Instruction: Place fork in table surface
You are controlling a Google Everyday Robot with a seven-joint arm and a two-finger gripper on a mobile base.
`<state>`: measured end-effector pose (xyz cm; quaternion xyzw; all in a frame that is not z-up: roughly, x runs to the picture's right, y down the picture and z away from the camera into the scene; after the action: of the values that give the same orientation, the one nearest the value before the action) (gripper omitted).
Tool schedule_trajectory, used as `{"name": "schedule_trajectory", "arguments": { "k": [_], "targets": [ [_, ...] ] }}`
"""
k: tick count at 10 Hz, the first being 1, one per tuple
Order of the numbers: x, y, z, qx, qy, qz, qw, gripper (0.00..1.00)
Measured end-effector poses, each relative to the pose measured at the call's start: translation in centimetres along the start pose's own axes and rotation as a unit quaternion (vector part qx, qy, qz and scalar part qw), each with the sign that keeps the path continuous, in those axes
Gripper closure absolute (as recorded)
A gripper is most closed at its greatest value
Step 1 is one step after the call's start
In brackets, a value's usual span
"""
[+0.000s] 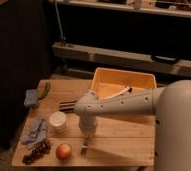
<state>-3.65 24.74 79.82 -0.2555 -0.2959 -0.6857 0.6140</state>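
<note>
The end effector (87,136) hangs wrist-down from the pale arm (120,102) over the front part of the worktop (125,144), low above the slats; whether it is spread or closed cannot be told from this view, nor whether it holds anything. The fork (84,148) shows as a small silvery shape directly beneath it, on the wood and short of the front edge. Judgement: the step in hand is the grasp of the fork. Procedure: close the fingers on the fork where it lies on the worktop, not on one end only, so that it does not tip or skid when lifted. Close on the fork without sideways motion, then retract straight upward before any travel, since a slim handle can catch and be dragged. Hold the present grasping spot: the apple (64,150) lies just beside the fork on the camera-left, and a nudge would likely set it rolling toward the grapes (36,151) near the front corner. The white cup (58,121) stands near, behind the apple, with a blue cloth (35,131) camera-left of it. The bare slats camera-right of the fork give the safer margin if a shift is needed. The yellow bin (124,73) sits well apart at the rear and is not the target; do not carry the fork toward it
</note>
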Motion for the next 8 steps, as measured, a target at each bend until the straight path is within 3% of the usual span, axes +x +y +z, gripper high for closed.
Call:
{"name": "schedule_trajectory", "arguments": {
  "k": [2,6,8],
  "targets": [
    [0.0,0.0,0.3,0.0,-0.006,-0.001,1.0,0.99],
    [0.0,0.0,0.3,0.002,-0.009,0.0,1.0,1.0],
    [0.0,0.4,-0.7,0.009,-0.004,0.007,0.9999,1.0]
  ]
}}
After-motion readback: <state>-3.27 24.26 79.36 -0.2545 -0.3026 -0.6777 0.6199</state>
